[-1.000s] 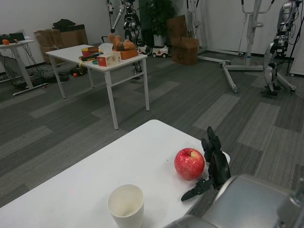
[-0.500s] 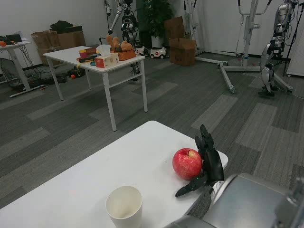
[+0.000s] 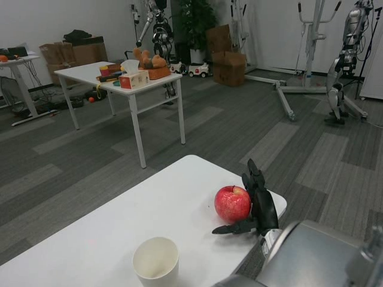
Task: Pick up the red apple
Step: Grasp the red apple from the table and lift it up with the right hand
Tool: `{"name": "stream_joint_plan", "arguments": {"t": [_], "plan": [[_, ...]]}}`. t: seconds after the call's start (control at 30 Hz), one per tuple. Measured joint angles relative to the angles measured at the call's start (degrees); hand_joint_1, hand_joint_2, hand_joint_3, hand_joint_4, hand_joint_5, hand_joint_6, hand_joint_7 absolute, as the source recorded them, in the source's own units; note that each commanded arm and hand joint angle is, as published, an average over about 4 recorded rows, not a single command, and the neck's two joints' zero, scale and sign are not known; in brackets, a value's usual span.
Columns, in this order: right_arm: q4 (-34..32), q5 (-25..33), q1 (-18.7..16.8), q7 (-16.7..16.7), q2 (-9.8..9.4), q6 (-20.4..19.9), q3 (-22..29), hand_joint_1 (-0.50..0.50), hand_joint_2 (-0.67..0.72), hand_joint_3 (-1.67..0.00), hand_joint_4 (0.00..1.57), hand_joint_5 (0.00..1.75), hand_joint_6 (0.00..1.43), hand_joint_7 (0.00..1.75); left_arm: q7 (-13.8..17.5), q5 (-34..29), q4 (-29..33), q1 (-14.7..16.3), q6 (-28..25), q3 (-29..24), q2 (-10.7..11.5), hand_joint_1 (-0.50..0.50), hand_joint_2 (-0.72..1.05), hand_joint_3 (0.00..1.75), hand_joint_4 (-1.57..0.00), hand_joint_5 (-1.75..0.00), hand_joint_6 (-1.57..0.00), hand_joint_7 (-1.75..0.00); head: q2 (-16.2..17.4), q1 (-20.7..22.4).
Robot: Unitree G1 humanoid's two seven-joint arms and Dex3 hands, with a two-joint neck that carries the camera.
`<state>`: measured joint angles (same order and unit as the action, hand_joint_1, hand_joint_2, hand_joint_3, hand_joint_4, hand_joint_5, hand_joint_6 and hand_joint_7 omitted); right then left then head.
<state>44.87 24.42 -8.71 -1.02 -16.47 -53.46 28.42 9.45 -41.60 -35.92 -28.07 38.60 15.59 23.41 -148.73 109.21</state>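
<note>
A white paper cup (image 3: 155,261) stands near the front edge of the white table (image 3: 119,221), well left of the action and apart from it. To its right, toward the table's far right corner, the red apple (image 3: 232,204) sits upright on the surface, stem dimple up, roughly round so it offers no long axis to line up with. Immediately right of the apple is the right hand (image 3: 256,206), fingers spread and holding nothing, upper fingers standing against the apple's right side while the thumb reaches under its front. The apple therefore lies just left of this hand, inside its span; closing looks like the likely next move. The left hand is out of view.
</note>
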Motion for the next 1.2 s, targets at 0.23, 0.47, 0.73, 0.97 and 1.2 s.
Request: {"name": "stream_joint_plan", "arguments": {"t": [0.23,0.47,0.73,0.97,1.2], "plan": [[0.84,-0.01,0.24,0.0,-0.3,-0.19,-1.04,-0.06,-0.18,-0.24,0.12,1.16,0.68,1.5,0.03,0.0,0.0,0.0,0.0,0.0,0.0,-0.48,1.05,0.0,0.0,0.0,0.0,0.0,0.14,0.1],[1.86,0.29,0.37,0.09,-0.66,-0.78,-2.18,0.1,-0.19,-0.24,0.21,1.41,1.23,1.43,0.05,0.0,0.0,0.0,0.0,0.0,0.0,-0.48,1.05,0.0,0.0,0.0,0.0,0.0,0.85,0.46],[1.99,0.5,0.29,0.18,-0.67,-1.06,-2.32,0.12,-0.22,-0.24,0.34,1.45,1.28,1.4,0.05,0.0,0.0,0.0,0.0,0.02,0.0,-0.48,1.05,0.0,0.0,0.0,0.0,0.0,1.41,0.67],[-1.42,0.48,-0.96,0.44,-0.05,-0.54,-2.49,0.12,-0.22,-0.24,0.46,1.55,1.26,1.4,0.07,-0.02,0.01,0.0,0.0,0.21,0.0,-0.48,1.05,0.0,0.0,0.0,0.0,0.0,1.39,1.27],[-8.37,0.07,-2.25,0.92,0.69,1.98,-4.74,0.15,-0.22,-0.24,0.57,1.55,1.18,1.47,0.17,-0.06,0.04,0.02,0.0,0.45,0.0,-0.48,1.05,0.0,0.0,0.0,0.0,0.0,1.32,3.75]]}}
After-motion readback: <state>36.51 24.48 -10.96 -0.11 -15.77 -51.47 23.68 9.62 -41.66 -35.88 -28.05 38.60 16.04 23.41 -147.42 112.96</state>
